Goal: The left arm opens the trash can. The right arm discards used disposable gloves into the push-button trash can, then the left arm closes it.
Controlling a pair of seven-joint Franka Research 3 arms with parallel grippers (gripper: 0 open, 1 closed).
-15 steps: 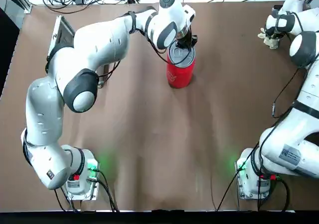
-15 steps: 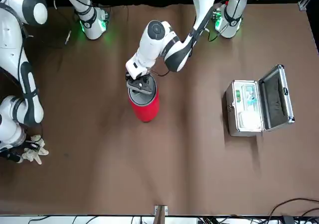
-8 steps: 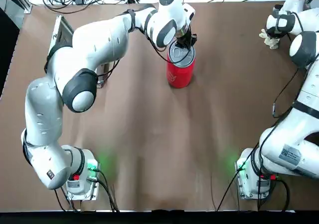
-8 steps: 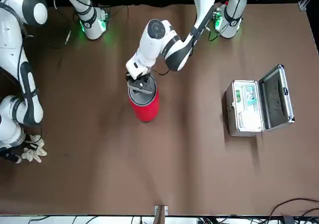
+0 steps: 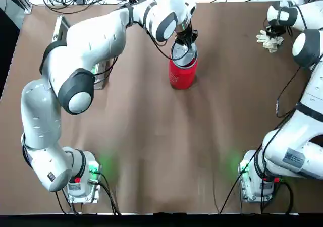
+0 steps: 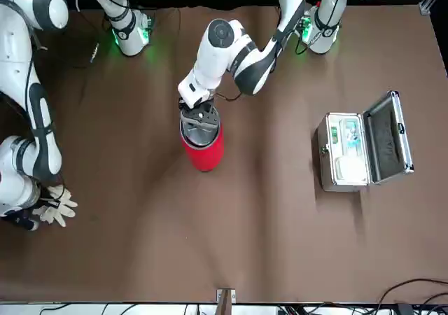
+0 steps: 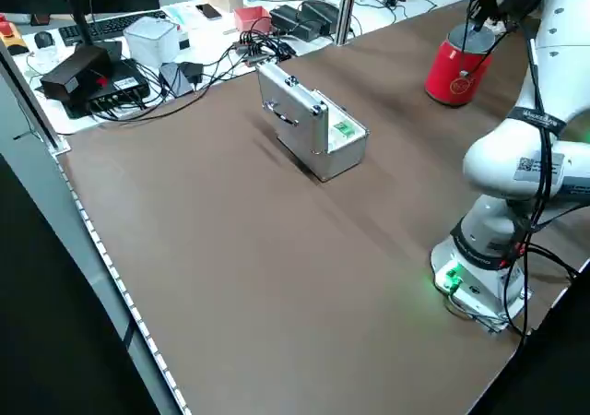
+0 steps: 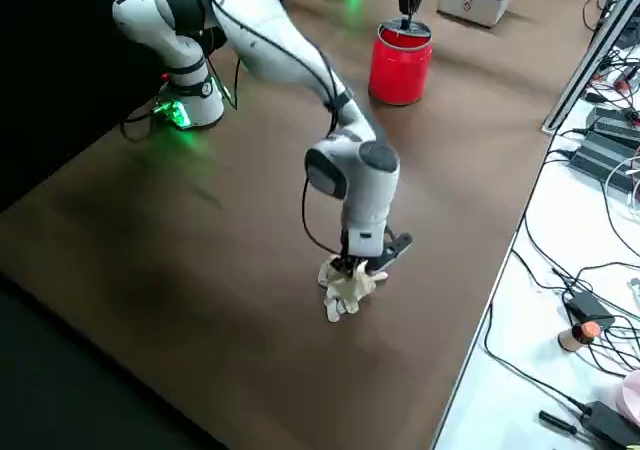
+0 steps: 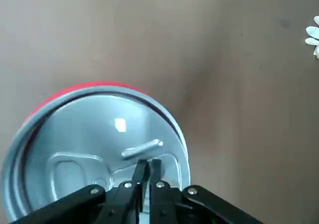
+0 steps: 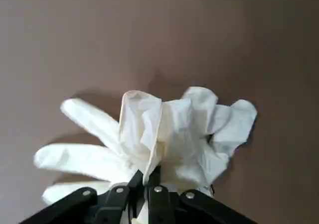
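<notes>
The red trash can (image 5: pixel 181 74) (image 6: pixel 204 150) stands at the middle of the table's far half, its silver lid (image 9: pixel 99 144) across the top. I cannot tell whether the lid is latched. My left gripper (image 5: pixel 185 41) (image 9: pixel 146 167) hangs shut just over the lid's centre, holding nothing. Near the far right edge, my right gripper (image 10: pixel 148 176) (image 8: pixel 352 263) is shut on the whitish gloves (image 10: pixel 164 129) (image 5: pixel 267 39) (image 6: pixel 56 208). The gloves' fingers dangle close above the brown table.
An open silver case (image 5: pixel 63 35) (image 6: pixel 350 150) sits at the far left of the table. Cables and power bricks (image 8: pixel 590 140) lie past the far edge. Bare brown table (image 5: pixel 166 146) stretches between the two green-lit bases.
My left gripper has risen a little and its wrist has drawn back toward the far edge. My right gripper has lifted the gloves a little, and their fingers now spread out.
</notes>
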